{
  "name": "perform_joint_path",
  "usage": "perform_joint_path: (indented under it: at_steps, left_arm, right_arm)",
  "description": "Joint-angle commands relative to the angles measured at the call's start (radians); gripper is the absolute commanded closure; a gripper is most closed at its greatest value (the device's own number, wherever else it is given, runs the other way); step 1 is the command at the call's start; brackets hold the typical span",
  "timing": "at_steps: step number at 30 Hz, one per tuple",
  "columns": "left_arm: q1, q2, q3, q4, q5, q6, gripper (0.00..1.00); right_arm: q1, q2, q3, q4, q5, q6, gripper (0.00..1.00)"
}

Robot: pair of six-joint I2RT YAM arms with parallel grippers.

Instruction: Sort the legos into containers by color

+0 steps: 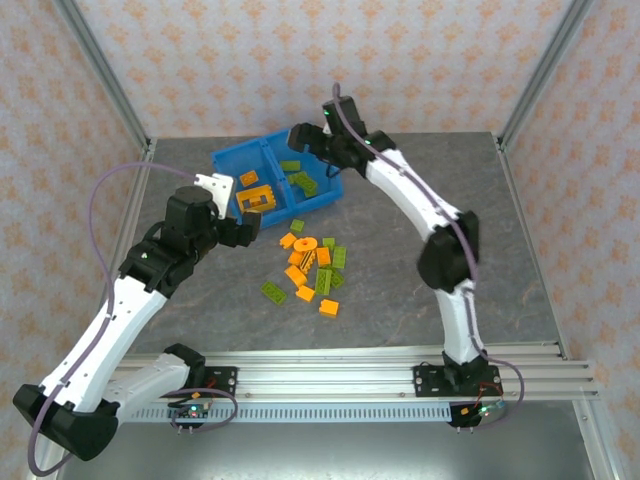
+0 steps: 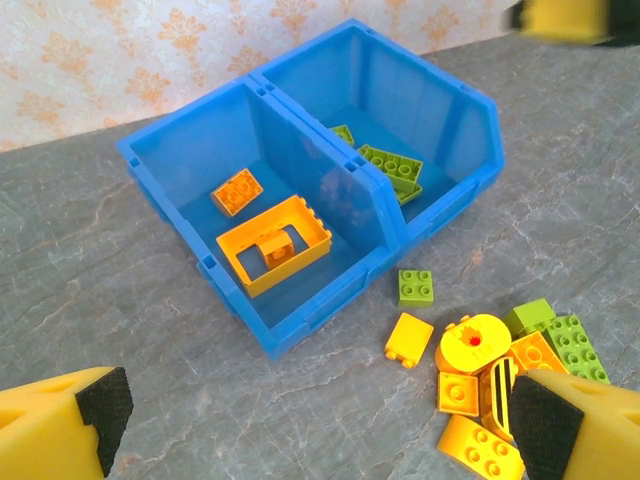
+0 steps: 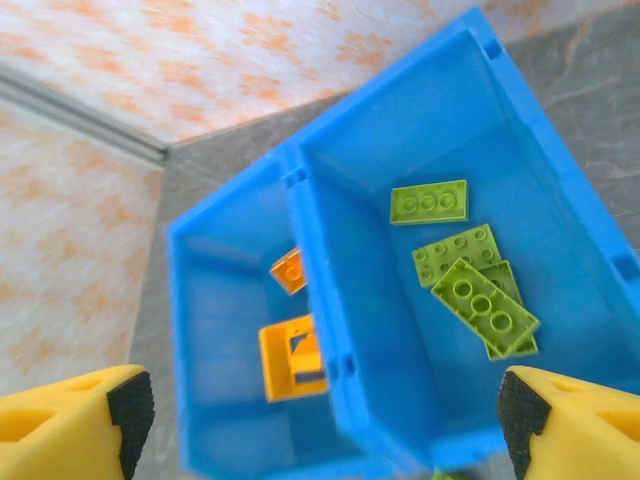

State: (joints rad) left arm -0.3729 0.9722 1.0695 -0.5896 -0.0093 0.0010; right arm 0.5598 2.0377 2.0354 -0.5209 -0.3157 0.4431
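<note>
The blue bin (image 1: 222,165) stands at the back of the table, split by a centre wall (image 3: 320,280). Its left compartment holds the orange frame piece (image 2: 272,243) and a small orange brick (image 2: 237,191). Its right compartment holds several green bricks (image 3: 480,300). A loose pile of orange and green legos (image 1: 315,262) lies in front of the bin. My left gripper (image 2: 322,420) hangs open over bare table between bin and pile, holding nothing. My right gripper (image 3: 328,415) is open above the bin, over the right compartment, with nothing between its fingers.
A single green brick (image 2: 416,287) and an orange one (image 2: 409,338) lie between bin and pile. Another green brick (image 1: 273,292) and an orange brick (image 1: 328,307) sit at the pile's near side. Patterned walls and metal posts (image 1: 110,80) enclose the table.
</note>
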Motion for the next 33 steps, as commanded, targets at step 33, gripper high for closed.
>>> perform_joint_path:
  at_steps: [33]
  left_arm:
    - [-0.287, 0.970, 0.374, -0.061, -0.185, -0.883, 0.10]
  right_arm:
    - [0.000, -0.771, -0.992, 0.179, 0.123, -0.351, 0.01]
